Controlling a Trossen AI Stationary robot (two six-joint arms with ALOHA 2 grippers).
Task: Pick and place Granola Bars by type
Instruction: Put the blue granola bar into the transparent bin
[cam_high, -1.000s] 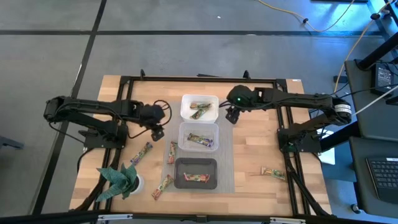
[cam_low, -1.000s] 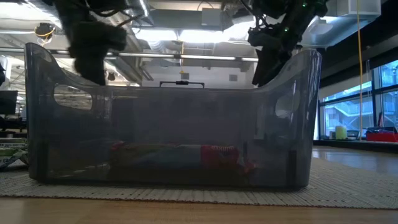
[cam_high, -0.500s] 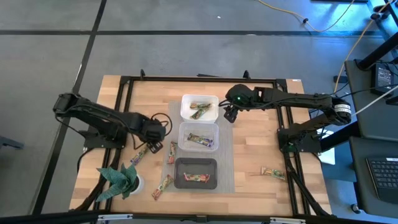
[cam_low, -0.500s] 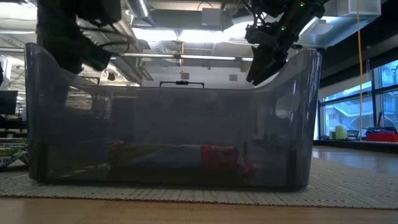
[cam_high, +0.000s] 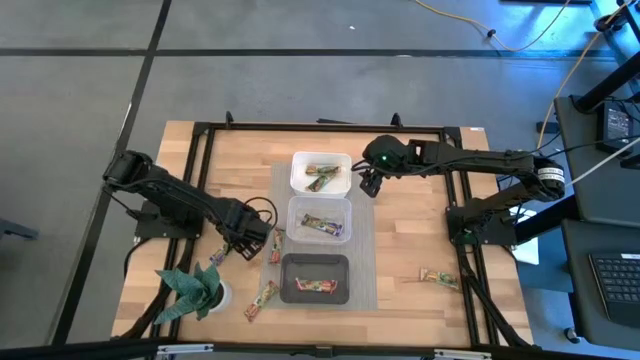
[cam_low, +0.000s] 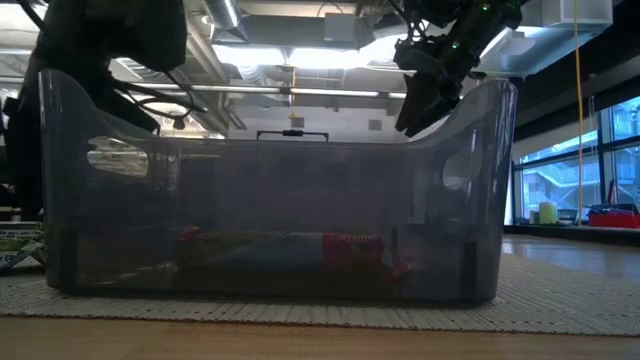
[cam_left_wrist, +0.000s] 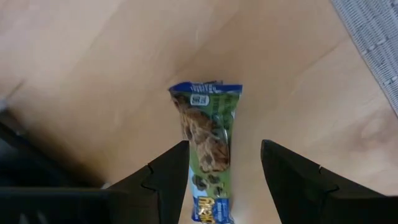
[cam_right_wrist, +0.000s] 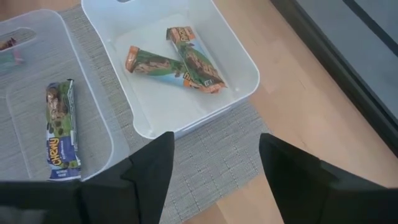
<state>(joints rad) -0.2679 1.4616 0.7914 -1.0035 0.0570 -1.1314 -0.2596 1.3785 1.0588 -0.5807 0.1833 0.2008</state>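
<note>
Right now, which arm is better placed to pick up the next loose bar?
Left. Its gripper is open right over a blue-edged bar on the wood, the bar between its fingers. The right gripper hangs beside the white tub, with no loose bar near.

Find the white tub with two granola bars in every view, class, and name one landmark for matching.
High view: white tub, top of the tub column.
Low view: not in it.
Left wrist view: not in it.
Right wrist view: centre.
Landmark: grey mat.
</note>
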